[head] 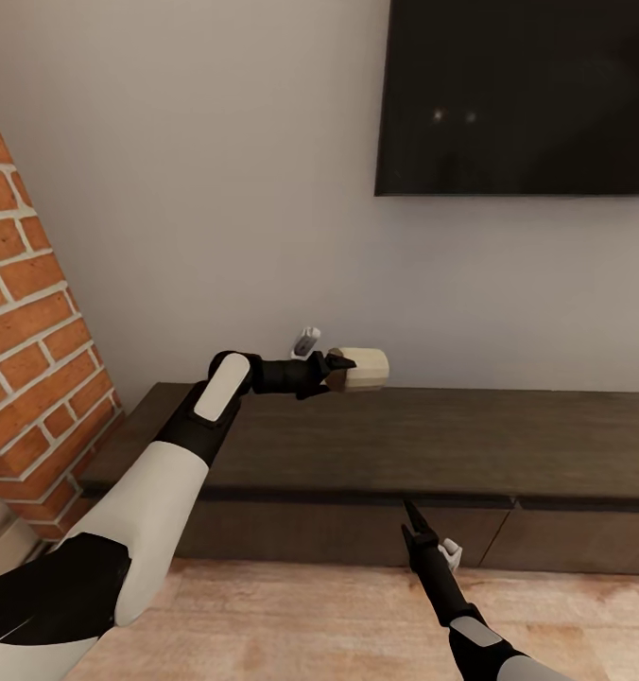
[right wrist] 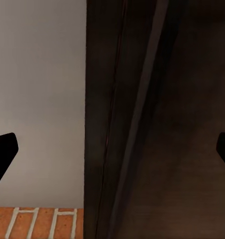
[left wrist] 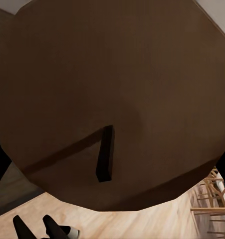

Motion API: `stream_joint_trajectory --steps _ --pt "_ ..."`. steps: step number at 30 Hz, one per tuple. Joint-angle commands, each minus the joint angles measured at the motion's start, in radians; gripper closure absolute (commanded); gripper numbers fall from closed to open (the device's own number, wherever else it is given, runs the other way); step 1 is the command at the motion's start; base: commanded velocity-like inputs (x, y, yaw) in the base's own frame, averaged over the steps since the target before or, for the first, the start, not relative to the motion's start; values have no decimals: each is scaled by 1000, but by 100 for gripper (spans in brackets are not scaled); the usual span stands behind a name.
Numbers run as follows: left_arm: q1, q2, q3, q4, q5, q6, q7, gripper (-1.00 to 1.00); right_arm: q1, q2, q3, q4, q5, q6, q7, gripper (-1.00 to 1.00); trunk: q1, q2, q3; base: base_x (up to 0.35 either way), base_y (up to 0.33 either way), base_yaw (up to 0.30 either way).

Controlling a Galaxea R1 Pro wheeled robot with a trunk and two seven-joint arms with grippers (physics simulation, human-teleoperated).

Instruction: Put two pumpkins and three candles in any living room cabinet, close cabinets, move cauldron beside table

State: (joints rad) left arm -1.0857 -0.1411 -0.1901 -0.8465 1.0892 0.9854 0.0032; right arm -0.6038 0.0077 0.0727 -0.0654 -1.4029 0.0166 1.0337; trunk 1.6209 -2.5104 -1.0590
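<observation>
Holding a candle (head: 362,369) pinched in the left gripper (head: 336,371) above the cabinet (head: 405,445), drawers shut.
Right gripper (head: 412,515), jaws spread, sat near the drawer front below it; I'd pull that open before lowering.

Even soft light, faint shadows, slight blur.

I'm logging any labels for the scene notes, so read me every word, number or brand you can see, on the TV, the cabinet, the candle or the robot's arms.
None: no text can be read.
TV: dark blank screen, no logo.
Cabinet: plain dark wood.
Candle in the left gripper: plain cream, no label.
Right gripper and arms: unmarked.
</observation>
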Motion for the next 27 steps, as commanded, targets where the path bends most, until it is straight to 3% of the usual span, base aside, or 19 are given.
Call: stream_joint_trajectory --steps 1,15,27 --pt "0 0 0 0 1 3 1 100 -1 0 8 1 -10 2 3 -100 0 0 -1 0 0 0" --pt "0 0 -2 -2 1 4 0 100 -1 0 7 3 -10 3 0 -100 0 0 -1 0 0 0" --pt "0 0 -5 -2 1 4 0 100 0 -2 0 7 -14 15 -3 -100 5 -3 -43 0 0 0"
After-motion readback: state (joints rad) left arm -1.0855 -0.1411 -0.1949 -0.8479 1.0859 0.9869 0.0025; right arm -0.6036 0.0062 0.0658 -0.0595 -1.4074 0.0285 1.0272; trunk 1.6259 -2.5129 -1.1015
